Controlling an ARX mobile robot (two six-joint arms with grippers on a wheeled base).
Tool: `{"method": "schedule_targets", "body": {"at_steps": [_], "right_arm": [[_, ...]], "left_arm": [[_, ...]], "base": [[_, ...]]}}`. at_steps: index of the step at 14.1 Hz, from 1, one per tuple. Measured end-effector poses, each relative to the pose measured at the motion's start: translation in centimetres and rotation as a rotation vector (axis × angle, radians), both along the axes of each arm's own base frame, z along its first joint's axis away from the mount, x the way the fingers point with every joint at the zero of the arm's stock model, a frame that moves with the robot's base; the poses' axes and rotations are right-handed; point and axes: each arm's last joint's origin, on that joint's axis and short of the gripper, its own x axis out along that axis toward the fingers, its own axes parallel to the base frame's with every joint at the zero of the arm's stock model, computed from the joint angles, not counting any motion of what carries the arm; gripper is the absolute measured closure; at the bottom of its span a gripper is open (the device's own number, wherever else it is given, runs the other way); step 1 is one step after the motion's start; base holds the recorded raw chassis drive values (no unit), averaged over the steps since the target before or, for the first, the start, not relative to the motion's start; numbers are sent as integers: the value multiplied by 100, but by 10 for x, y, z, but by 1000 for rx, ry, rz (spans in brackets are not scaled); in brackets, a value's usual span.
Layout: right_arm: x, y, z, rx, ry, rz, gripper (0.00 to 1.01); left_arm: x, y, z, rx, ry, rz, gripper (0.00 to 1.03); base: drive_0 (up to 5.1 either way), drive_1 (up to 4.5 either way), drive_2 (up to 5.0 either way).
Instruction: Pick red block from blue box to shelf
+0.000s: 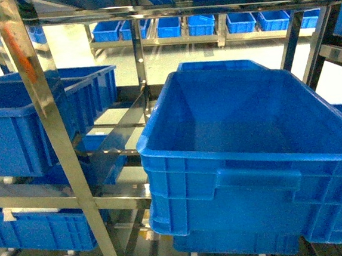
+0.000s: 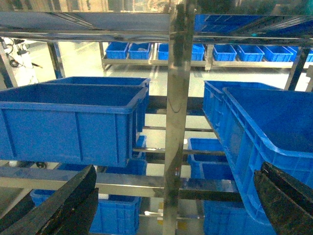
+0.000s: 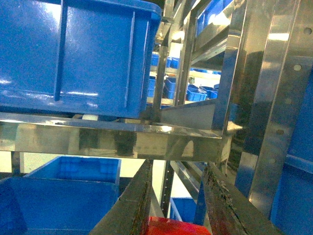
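Steel shelf (image 1: 59, 150) ahead; right jaws clamp red block (image 3: 172, 227); left jaws wide apart, empty.

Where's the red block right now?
Right wrist view, bottom edge: the red block sits between the right gripper jaws, below the shelf rail. Head view doesn't show it.

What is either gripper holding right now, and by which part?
The right gripper has the red block between its fingers, gripped by its sides. The left gripper is open, holding nothing.

Shelf (image 1: 52, 138) shiny steel, orange-smeared post; crates (image 1: 251, 157) smooth blue plastic; red block (image 3: 171, 227) glossy plastic.
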Motion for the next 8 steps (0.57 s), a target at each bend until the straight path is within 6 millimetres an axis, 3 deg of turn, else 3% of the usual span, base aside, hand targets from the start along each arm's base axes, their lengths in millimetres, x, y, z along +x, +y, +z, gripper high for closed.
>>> {"method": "schedule_targets", "body": {"at_steps": [8], "right_arm": [[0,0,0,0,0,0,74]], "left_arm": [[0,0,0,0,0,0,5]], "base": [[0,0,0]]}}
